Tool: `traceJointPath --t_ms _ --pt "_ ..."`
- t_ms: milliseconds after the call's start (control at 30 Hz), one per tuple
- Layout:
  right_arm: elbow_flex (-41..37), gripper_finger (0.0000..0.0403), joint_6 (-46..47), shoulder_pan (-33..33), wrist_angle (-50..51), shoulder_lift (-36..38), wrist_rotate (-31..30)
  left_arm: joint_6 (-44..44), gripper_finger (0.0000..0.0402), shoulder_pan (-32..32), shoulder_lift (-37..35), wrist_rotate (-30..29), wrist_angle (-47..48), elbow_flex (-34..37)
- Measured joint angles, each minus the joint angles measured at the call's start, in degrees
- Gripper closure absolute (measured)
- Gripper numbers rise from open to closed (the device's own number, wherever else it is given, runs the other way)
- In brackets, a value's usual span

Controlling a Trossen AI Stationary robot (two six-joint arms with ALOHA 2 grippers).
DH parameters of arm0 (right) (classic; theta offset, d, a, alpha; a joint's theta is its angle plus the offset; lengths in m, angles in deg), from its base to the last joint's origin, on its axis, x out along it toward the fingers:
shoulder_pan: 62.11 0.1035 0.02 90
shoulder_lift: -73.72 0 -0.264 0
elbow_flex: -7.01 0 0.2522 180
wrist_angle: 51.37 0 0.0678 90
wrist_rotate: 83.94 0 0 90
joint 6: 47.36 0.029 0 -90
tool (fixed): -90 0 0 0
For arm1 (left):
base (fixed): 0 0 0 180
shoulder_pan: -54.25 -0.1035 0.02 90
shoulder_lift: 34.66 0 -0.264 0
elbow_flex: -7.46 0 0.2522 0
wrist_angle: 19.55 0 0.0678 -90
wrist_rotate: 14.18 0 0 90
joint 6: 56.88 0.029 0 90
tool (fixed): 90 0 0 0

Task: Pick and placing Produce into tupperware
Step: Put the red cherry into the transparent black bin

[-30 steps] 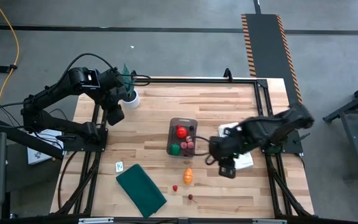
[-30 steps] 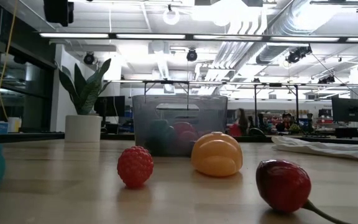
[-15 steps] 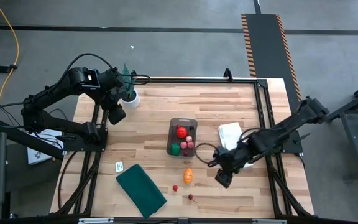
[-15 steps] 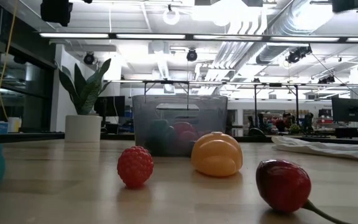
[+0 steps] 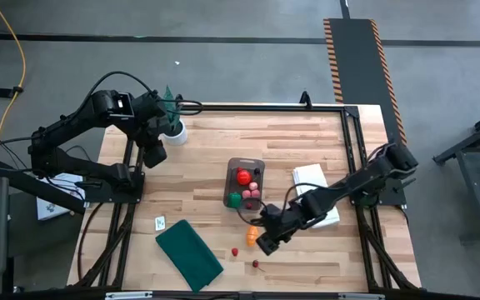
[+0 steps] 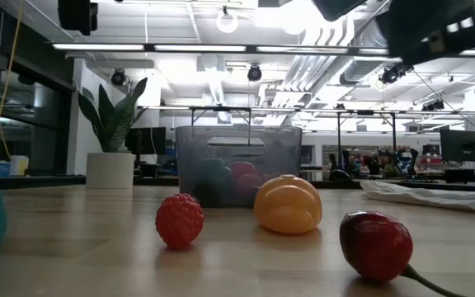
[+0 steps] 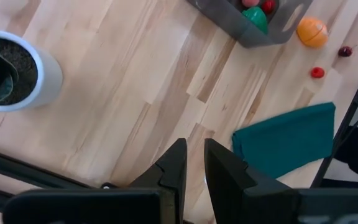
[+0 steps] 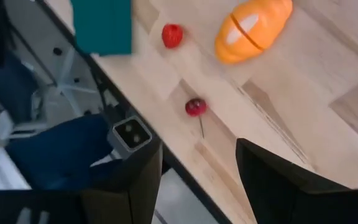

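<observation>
Reaching farther across the table point(image 5: 307, 150) than a second ago, the right arm has carried its right hand point(image 5: 267, 239) from beside the white cloth point(image 5: 313, 185) to a spot just next to the orange piece point(image 5: 252, 234), while the left arm has stayed put. The right hand hangs above the wood with its fingers spread and nothing between them. Its wrist view looks down past the two dark fingers point(image 8: 135, 180) at the orange piece point(image 8: 253, 29), the small red berry point(image 8: 172, 35) and the dark cherry with a stem point(image 8: 196, 107), all lying loose on the table near its front edge.

From table height the three loose pieces sit in a row, red berry point(image 6: 179, 220), orange piece point(image 6: 288, 204), dark cherry point(image 6: 376, 246), with the tupperware point(image 6: 238, 165) behind them. Seen from above, the tupperware point(image 5: 245, 165) stands mid-table, already holding a red ball point(image 5: 243, 176), a green round piece point(image 5: 235, 199) and small pink pieces.

At the table's far left corner, the left hand point(image 5: 156, 153) waits near the potted plant point(image 5: 173, 127), its fingers point(image 7: 178, 167) nearly pressed together and holding nothing. A dark green cloth point(image 5: 189, 254) lies near the front edge.
</observation>
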Motion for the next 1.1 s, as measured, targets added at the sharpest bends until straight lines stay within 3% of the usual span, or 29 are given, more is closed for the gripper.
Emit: traceJointPath --t_ms 367,533,833,1100 --pt "23.06 0.0208 -5.43 -0.65 22.82 -14.6 -2.35 7.02 0.0356 0.0 0.0 -0.02 0.0 0.0" --pt "30.66 0.0208 -4.93 -0.13 27.6 -20.38 -2.53 8.59 0.0356 0.0 -0.01 -0.02 0.0 0.0" --pt "38.53 0.0208 -0.39 0.53 32.64 -27.17 -2.77 11.6 0.0356 0.0 0.0 -0.02 0.01 -0.01" --pt "39.27 0.0208 4.05 1.25 32.83 -29.72 -2.53 12.55 0.0356 0.0 -0.02 -0.02 0.0 0.0"
